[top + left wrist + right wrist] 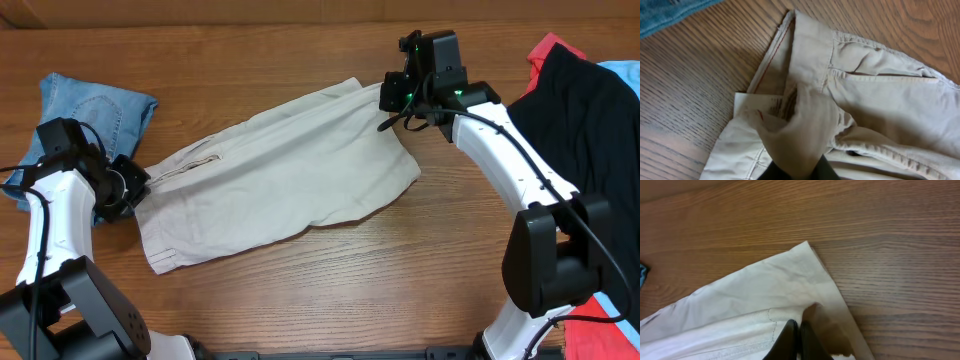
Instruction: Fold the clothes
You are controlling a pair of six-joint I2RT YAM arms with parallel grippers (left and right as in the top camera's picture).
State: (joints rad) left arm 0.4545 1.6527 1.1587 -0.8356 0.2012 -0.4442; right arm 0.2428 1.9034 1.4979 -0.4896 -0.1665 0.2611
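**Task garment:** pale beige khaki shorts (280,175), partly lifted off the brown wooden table (330,300). They slant from the lower left to the upper centre of the overhead frame, with the waistband end at lower left and the leg hem at upper centre.

**Left gripper** (133,188)**:** at the left of the frame, clenched on the waistband corner. In its wrist view you see cloth drawn up into a peak over the dark fingers (829,174), which hides their tips.

**Right gripper** (390,98)**:** at upper centre, its black fingers (790,342) pressed together and pinching the hem corner of the shorts.

**Other clothes:** a faded blue denim piece (95,105) lies folded at upper left, near the waistband. A black garment (585,110) lies heaped over red cloth (548,48) and light blue cloth (625,72) at the right edge.

**Done so far:** you have both ends of the shorts in hand. They may already lie leg over leg, but the frames do not settle this. No crosswise fold shows.

**Left to do:** judge the task as early. The shorts need their ends brought together, and the black, red and light blue pieces all look unfolded.
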